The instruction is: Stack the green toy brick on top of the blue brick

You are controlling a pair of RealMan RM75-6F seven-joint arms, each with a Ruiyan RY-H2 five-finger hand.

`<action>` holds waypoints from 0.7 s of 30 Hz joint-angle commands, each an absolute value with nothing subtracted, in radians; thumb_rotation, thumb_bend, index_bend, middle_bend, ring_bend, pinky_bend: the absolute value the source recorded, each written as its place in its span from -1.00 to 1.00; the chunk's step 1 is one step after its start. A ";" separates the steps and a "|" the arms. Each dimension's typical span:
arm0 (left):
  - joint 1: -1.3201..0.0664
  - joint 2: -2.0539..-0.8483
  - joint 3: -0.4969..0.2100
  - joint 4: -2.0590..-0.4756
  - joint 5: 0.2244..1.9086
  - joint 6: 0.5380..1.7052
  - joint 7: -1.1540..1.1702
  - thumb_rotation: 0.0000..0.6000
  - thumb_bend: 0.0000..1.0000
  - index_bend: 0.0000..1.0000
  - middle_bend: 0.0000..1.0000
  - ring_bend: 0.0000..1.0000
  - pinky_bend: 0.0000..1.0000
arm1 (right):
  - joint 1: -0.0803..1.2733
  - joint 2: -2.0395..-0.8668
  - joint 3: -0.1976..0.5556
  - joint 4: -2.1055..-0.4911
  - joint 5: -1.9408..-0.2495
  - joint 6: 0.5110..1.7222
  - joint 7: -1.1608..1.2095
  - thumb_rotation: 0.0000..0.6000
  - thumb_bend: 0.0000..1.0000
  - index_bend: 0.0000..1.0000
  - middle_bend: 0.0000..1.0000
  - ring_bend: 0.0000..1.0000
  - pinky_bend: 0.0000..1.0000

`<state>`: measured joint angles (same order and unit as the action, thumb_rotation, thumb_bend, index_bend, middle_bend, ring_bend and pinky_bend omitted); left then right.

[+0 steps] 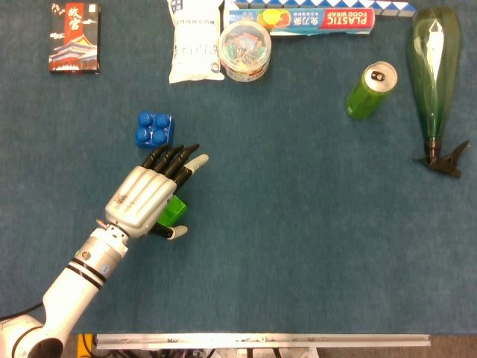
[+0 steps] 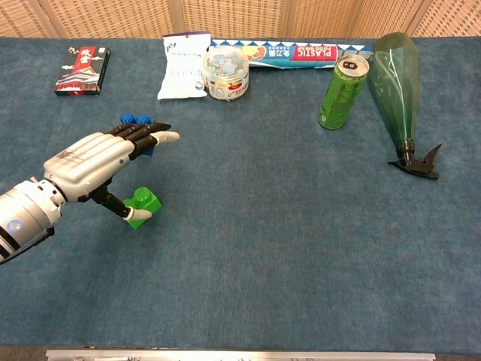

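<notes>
The green toy brick (image 1: 177, 209) (image 2: 143, 206) lies on the blue cloth, mostly under my left hand (image 1: 145, 196) (image 2: 94, 159). That hand hovers over it with its fingers stretched out flat toward the blue brick, and its thumb tip touches the green brick's near side. Nothing is gripped. The blue brick (image 1: 155, 127) (image 2: 136, 119) sits just beyond the fingertips; in the chest view the fingers hide part of it. My right hand shows in neither view.
Along the far edge stand a card box (image 1: 74, 27), a white pouch (image 1: 195, 41), a tub of clips (image 1: 245, 51) and a plastic wrap box (image 1: 309, 19). A green can (image 1: 370, 90) and a lying green bottle (image 1: 434, 67) are at the right.
</notes>
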<state>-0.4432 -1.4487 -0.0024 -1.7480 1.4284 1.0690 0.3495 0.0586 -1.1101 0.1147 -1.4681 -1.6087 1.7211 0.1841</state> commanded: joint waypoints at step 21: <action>-0.445 -1.517 0.011 -1.675 1.399 1.079 0.350 1.00 -0.95 -1.00 -1.00 -1.00 -0.94 | 0.056 -1.105 0.124 -1.466 -1.599 1.716 0.197 1.00 -0.25 -0.04 -0.09 -0.34 -0.08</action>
